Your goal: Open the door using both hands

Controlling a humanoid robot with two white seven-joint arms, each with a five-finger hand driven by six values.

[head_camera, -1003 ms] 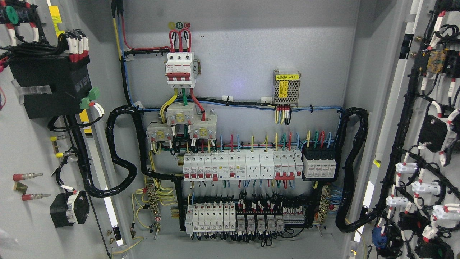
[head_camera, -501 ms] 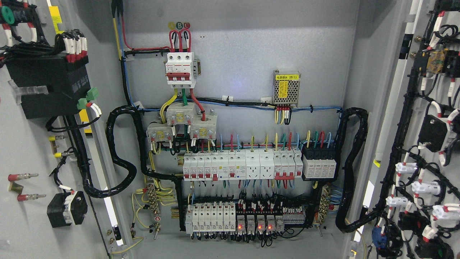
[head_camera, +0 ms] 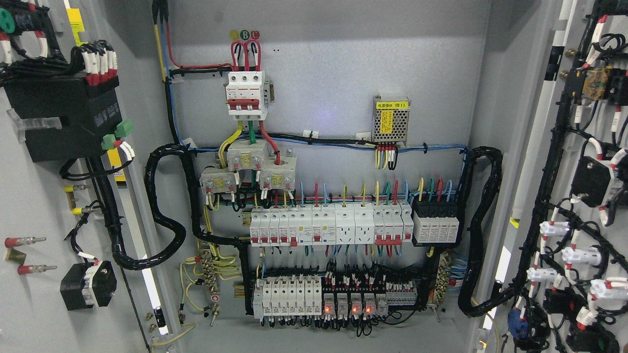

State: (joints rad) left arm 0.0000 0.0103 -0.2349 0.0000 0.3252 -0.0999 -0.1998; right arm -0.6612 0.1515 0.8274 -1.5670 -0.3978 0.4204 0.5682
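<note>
left door (head_camera: 34, 206) cropped, right door (head_camera: 588, 196) cropped

My single head camera faces straight into the open cabinet (head_camera: 324, 88) at close range, left door (head_camera: 29, 304) and right door (head_camera: 603, 162) filling the frame's edges.

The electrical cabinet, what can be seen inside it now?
Inside the cabinet: a red-handled main breaker, a power supply module, two rows of breakers and lit relays. Bundled wiring covers what lies behind it.
</note>
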